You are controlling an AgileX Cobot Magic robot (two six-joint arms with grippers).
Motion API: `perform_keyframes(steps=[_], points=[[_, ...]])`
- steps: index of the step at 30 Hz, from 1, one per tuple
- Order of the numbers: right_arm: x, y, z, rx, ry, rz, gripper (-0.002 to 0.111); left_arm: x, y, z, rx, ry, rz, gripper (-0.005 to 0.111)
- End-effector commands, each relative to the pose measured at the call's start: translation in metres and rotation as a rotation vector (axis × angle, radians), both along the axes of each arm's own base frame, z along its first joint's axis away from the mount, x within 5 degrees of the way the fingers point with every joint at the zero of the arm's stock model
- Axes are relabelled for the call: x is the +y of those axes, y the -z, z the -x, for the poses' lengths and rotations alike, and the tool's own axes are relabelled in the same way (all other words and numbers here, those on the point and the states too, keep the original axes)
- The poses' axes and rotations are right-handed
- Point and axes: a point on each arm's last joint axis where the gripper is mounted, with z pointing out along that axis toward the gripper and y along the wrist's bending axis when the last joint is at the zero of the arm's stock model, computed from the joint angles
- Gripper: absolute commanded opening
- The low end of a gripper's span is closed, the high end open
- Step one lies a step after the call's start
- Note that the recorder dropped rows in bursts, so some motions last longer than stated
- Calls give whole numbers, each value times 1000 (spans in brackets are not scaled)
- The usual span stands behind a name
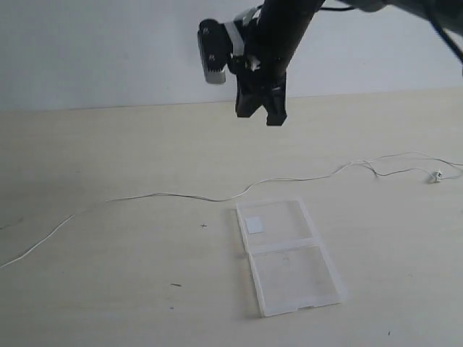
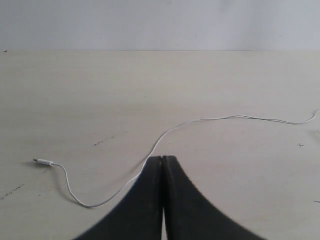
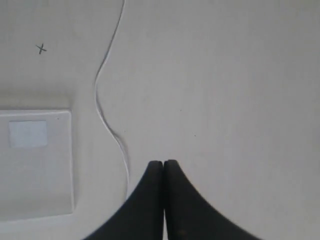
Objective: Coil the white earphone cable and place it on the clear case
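The white earphone cable (image 1: 181, 195) lies stretched across the table, from the left edge to the split strands and an earbud (image 1: 436, 176) at the right. Its plug (image 2: 44, 162) shows in the left wrist view. The clear case (image 1: 288, 256) lies open and flat in front of the cable, white sticker (image 1: 254, 225) on its far half. My right gripper (image 1: 260, 112) hangs high above the table, behind the case, shut and empty (image 3: 163, 162). My left gripper (image 2: 163, 158) is shut above the cable (image 2: 220, 119), which passes beneath its tips; it is out of the exterior view.
The pale wooden table (image 1: 108, 144) ends at a white wall at the back. A small pencilled cross (image 1: 204, 225) and a few dark specks (image 1: 176, 285) mark the surface left of the case. In the right wrist view the case's edge (image 3: 70, 165) lies beside the cable (image 3: 107, 115).
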Motion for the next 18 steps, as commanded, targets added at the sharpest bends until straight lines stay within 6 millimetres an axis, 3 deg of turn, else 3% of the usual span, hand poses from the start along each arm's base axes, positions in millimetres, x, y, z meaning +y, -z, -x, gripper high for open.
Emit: perform_keyframes(steps=[1, 4, 8, 13, 18], points=[[1, 32, -13, 20, 36, 4, 0, 0, 0, 0, -8, -4, 3, 0], [2, 52, -18, 45, 53, 15, 1, 0, 0, 0, -8, -4, 3, 0], [2, 75, -21, 91, 76, 40, 16, 0, 0, 0, -8, -4, 3, 0], [-1, 87, -20, 142, 129, 80, 38, 0, 0, 0, -8, -4, 3, 0], [-4, 88, -19, 164, 130, 92, 42, 0, 0, 0, -8, -4, 3, 0]])
